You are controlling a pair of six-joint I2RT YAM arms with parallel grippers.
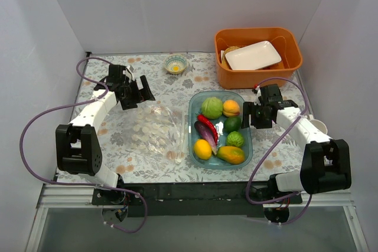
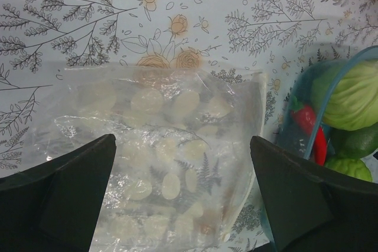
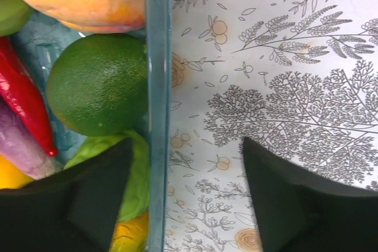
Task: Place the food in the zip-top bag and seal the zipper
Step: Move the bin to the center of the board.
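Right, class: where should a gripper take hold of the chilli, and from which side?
Probably across the narrow middle of the chilli, coming straight down from above. It lies long and slim in the tray with its top exposed, while the eggplant presses against one side, leaving little room for a sideways approach.

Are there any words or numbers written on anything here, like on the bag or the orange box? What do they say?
None: no words, numbers or signs can be read in any view.
The clear crinkly plastic bag shows only pale oval blotches, no letters.
The white tablecloth is printed with leaves and flowers only.
The orange plastic bin and the clear blue-tinted tray are plain.
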